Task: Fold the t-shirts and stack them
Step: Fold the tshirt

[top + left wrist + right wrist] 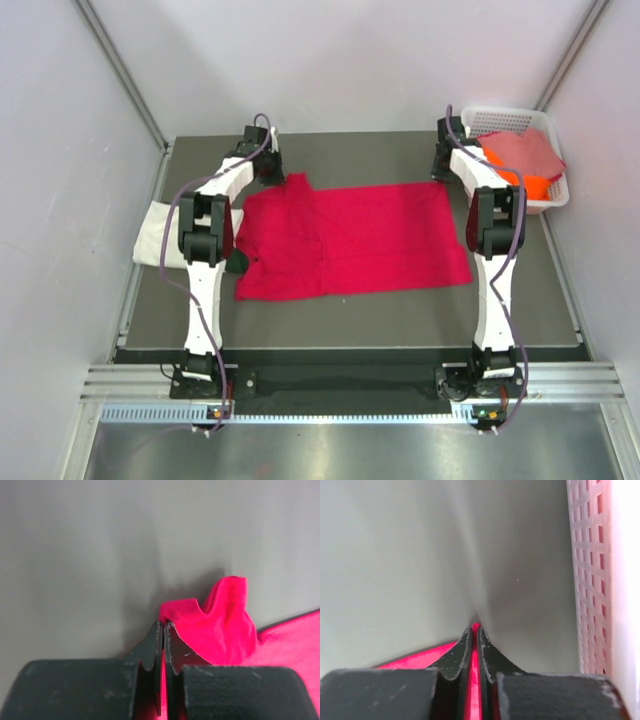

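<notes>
Largest item: dark grey table [350,320], enclosed by pale walls on three sides. Across its centre, crimson-red t-shirt [350,240], spread nearly flat, long axis running left to right, shallow creases over the surface, left edge irregular, near and right edges fairly straight. At the far right corner of the table, white lattice basket [505,118], just beside the right arm. Inside the basket, dusty pink t-shirt [525,152] lying crumpled on top, with orange t-shirt [535,186] showing beneath it at the near side. At the left edge of the table, cream-white t-shirt [152,235], lying in a compact flat bundle, partly hidden under the left arm (contact with the red garment not discernible from above). Left gripper [272,172] positioned at the far left corner of the crimson-red t-shirt; in the left wrist view [163,625], fingers pressed together and pinching the red fabric edge, with a raised hump of the same cloth bunched just beyond and to the right of the tips. Right gripper [441,172] positioned at the far right corner of the same garment; in the right wrist view [476,628], fingers pressed together with a thin line of red cloth clamped between them, lattice wall of the basket close on the right.
</notes>
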`<state>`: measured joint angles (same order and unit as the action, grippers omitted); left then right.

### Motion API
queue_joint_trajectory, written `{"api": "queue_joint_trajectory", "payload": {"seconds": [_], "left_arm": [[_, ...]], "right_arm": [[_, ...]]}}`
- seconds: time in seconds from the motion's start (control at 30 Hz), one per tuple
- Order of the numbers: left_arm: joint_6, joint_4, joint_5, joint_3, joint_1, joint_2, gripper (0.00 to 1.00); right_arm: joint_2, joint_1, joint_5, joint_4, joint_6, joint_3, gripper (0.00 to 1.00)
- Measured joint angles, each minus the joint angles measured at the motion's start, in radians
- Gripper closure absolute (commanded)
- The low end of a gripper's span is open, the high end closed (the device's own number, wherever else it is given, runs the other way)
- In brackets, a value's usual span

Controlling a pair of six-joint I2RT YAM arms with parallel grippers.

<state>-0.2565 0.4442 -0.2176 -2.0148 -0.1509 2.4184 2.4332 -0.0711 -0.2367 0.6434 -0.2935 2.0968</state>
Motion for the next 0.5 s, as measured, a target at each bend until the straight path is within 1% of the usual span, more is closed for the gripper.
{"api": "queue_joint_trajectory", "payload": {"seconds": [0.27, 0.5], "left_arm": [[0.042, 0.016, 0.083, 0.024, -0.042, -0.040, 1.00], [0.058, 0.020, 0.129, 0.070, -0.062, -0.094, 1.00]], "right_arm": [[-0.006, -0.005, 0.001, 0.000, 0.008, -0.004, 1.00], [-0.090, -0.012, 0.004, -0.009, 0.014, -0.107, 1.00]]}}
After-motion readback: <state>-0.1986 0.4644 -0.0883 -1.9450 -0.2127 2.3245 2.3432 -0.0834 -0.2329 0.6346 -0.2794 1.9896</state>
